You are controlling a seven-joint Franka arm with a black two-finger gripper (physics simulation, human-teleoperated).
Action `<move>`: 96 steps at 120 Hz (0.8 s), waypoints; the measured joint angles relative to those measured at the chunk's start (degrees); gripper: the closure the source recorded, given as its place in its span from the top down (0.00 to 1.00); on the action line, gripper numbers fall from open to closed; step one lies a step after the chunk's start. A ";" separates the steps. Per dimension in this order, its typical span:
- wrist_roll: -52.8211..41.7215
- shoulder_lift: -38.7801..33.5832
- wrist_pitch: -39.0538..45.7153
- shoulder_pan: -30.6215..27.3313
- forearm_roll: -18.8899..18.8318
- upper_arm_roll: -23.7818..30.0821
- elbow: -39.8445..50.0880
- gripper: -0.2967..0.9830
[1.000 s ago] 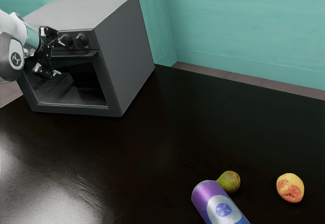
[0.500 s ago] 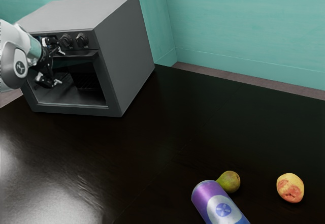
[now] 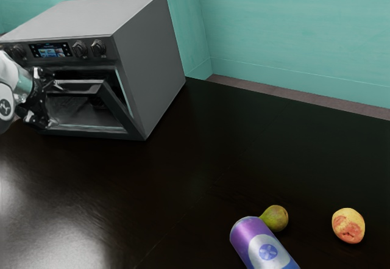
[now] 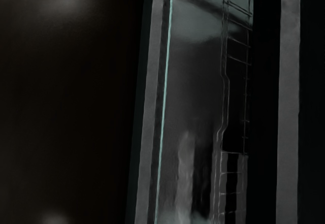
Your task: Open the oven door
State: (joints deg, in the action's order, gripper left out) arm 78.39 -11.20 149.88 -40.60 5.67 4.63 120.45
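The Franka arm (image 3: 10,72) has a smooth white shell and a rounded grey joint cap (image 3: 8,94) marked with a small, pale, branching emblem (image 3: 4,108). A muted grey-teal band (image 3: 24,83) sits beside the black gripper (image 3: 55,105), which has 2 angular, jointed-looking black fingers (image 3: 42,75) with slim, silvery tips (image 3: 58,86).

"What's cut off?"
"The can (image 3: 261,244), by the exterior view's lower edge, and the arm (image 3: 9,77), by that view's left edge."
"Anything hidden?"
"Part of the oven door (image 3: 85,88), behind the gripper (image 3: 55,104) (how much, I can't tell)."
"The display (image 3: 52,50)?"
"Its markings are too small to read. In the wrist view, a pale streak (image 4: 186,178) is too blurred to name."
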 joint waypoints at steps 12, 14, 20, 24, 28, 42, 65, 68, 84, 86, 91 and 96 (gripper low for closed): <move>0.04 -7.52 0.31 -2.13 0.21 0.02 8.52 0.77; 0.05 -8.58 0.36 -2.43 0.27 0.03 9.73 0.77; 0.07 -12.64 0.48 -4.08 0.43 0.07 14.03 0.77; 0.08 -15.32 0.55 -5.17 0.50 0.12 16.47 0.77; 0.09 -17.88 0.61 -6.06 0.56 0.28 18.58 0.77; 0.12 -20.74 0.61 -7.78 0.62 3.60 20.52 0.77; -1.59 -10.23 -22.31 19.42 -7.35 6.89 -14.77 0.76; -2.24 -8.41 -26.88 23.02 -8.16 7.11 -19.45 0.76; -9.47 -1.40 -43.50 32.00 -9.81 7.91 -28.04 0.77; -10.19 -1.17 -44.91 32.50 -9.82 7.91 -28.25 0.77; -12.09 -0.90 -48.02 33.56 -9.82 7.85 -28.55 0.77; -13.89 -0.47 -50.55 34.34 -9.81 7.80 -28.28 0.77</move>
State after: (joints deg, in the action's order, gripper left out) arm 64.49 -11.66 99.33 -6.25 -4.14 12.43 92.17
